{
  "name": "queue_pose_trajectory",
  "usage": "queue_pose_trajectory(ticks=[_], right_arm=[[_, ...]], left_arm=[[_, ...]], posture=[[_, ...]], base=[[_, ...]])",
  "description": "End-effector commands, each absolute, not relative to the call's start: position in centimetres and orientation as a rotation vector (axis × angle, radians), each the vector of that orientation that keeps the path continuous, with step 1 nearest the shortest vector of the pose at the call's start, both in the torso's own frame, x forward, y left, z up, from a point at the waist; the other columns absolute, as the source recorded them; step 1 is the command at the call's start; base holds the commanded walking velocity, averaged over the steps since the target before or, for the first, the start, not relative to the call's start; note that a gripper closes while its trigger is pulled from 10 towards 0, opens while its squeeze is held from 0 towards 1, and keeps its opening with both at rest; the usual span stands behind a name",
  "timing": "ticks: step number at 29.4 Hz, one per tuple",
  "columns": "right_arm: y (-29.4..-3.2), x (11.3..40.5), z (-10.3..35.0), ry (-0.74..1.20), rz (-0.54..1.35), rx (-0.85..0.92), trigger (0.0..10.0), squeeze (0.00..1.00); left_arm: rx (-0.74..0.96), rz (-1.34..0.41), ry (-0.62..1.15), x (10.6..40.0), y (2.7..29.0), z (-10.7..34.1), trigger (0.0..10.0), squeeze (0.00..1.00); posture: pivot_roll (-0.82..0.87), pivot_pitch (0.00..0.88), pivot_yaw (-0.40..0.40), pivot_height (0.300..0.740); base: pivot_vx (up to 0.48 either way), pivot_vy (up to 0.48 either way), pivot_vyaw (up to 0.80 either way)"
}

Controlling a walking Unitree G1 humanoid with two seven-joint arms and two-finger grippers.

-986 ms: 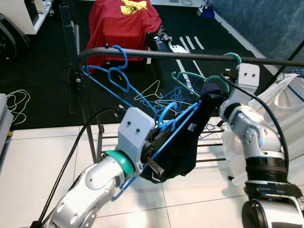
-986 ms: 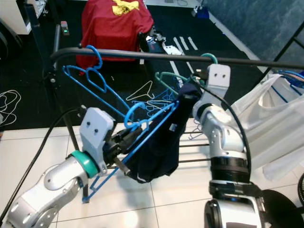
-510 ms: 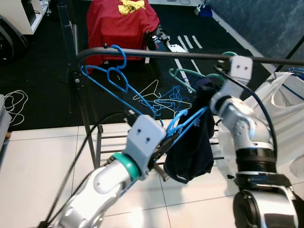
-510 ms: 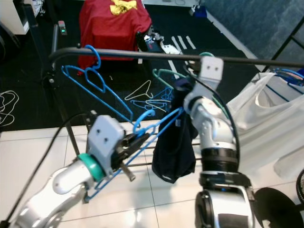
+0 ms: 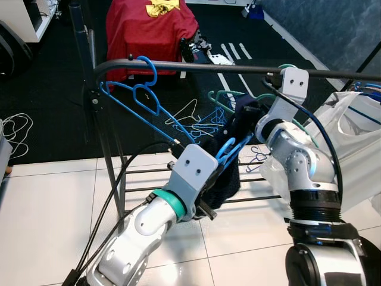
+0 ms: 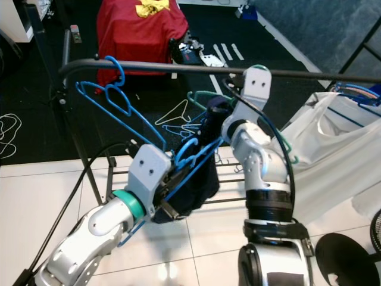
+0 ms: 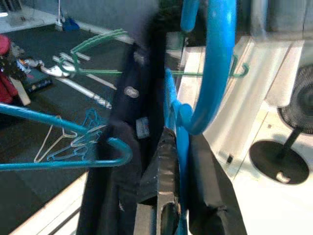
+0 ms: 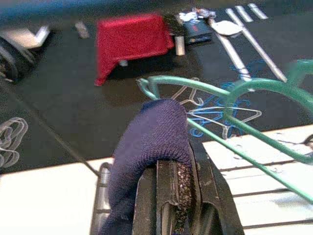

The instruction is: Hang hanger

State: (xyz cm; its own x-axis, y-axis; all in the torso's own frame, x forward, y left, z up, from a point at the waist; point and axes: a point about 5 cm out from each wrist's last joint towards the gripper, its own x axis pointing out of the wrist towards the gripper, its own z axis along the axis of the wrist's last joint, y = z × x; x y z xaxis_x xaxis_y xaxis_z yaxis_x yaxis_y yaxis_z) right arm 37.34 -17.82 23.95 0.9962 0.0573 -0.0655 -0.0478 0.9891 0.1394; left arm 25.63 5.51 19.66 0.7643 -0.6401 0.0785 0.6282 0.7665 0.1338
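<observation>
A robot lifts a blue hanger (image 5: 229,150) draped with a dark garment (image 5: 223,179) toward a black rail (image 5: 238,68), the hook below the bar and not yet over it. The left gripper (image 7: 168,161) is closed on the hanger's neck, just under the hook, as the left wrist view shows. The right gripper (image 8: 173,188) pinches the top edge of the garment near the hanger's far shoulder, its fingers clamped on a fold of cloth. An empty blue hanger (image 5: 140,95) hangs at the rail's left end, and a green hanger (image 5: 250,98) hangs just behind the right arm; a white garment (image 5: 357,137) occupies the right end. Loose wire hangers (image 5: 199,122) lie on the dark floor beyond the rack, near a red cloth (image 5: 149,30). By the look of it, the hanging is unfinished: the hook must rise over the bar, settle there, and both grippers let go.
</observation>
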Motion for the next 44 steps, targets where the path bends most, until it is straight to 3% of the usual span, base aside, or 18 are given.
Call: queue_pose_trajectory(ticks=[1, 8, 28, 33, 37, 44], right_arm=[[-18.7, 37.1, 24.0, 0.050, 0.027, 0.117, 0.0, 0.00], [-19.2, 37.0, 23.5, 0.063, 0.011, 0.107, 0.0, 0.00], [-18.4, 37.2, 24.6, 0.036, 0.032, 0.138, 0.0, 0.00], [-17.1, 36.9, 24.7, 0.043, 0.048, 0.195, 0.0, 0.00], [-16.8, 36.8, 24.9, 0.042, 0.055, 0.214, 0.0, 0.00], [-13.7, 35.3, 25.1, 0.065, 0.160, 0.261, 0.0, 0.00]], left_arm=[[0.074, -0.709, -0.129, 25.1, 6.3, 20.2, 10.0, 0.00], [0.141, -0.663, -0.130, 25.1, 8.5, 20.3, 10.0, 0.00], [0.112, -0.700, -0.108, 25.1, 5.8, 19.4, 10.0, 0.00], [0.156, -0.641, -0.117, 26.1, 3.6, 18.8, 10.0, 0.00], [0.183, -0.613, -0.122, 26.4, 3.4, 18.5, 10.0, 0.00], [0.245, -0.514, -0.143, 28.0, 3.3, 18.0, 10.0, 0.00]], posture=[[-0.05, 0.093, -0.030, 0.740], [-0.04, 0.090, -0.030, 0.740], [-0.06, 0.071, -0.035, 0.740], [-0.06, 0.072, -0.034, 0.740], [-0.06, 0.074, -0.034, 0.740], [-0.07, 0.077, -0.030, 0.740]], base=[[0.000, 0.000, 0.00], [0.000, 0.000, 0.00], [0.000, 0.000, 0.00], [0.000, 0.000, 0.00], [0.000, 0.000, 0.00], [0.000, 0.000, 0.00]])
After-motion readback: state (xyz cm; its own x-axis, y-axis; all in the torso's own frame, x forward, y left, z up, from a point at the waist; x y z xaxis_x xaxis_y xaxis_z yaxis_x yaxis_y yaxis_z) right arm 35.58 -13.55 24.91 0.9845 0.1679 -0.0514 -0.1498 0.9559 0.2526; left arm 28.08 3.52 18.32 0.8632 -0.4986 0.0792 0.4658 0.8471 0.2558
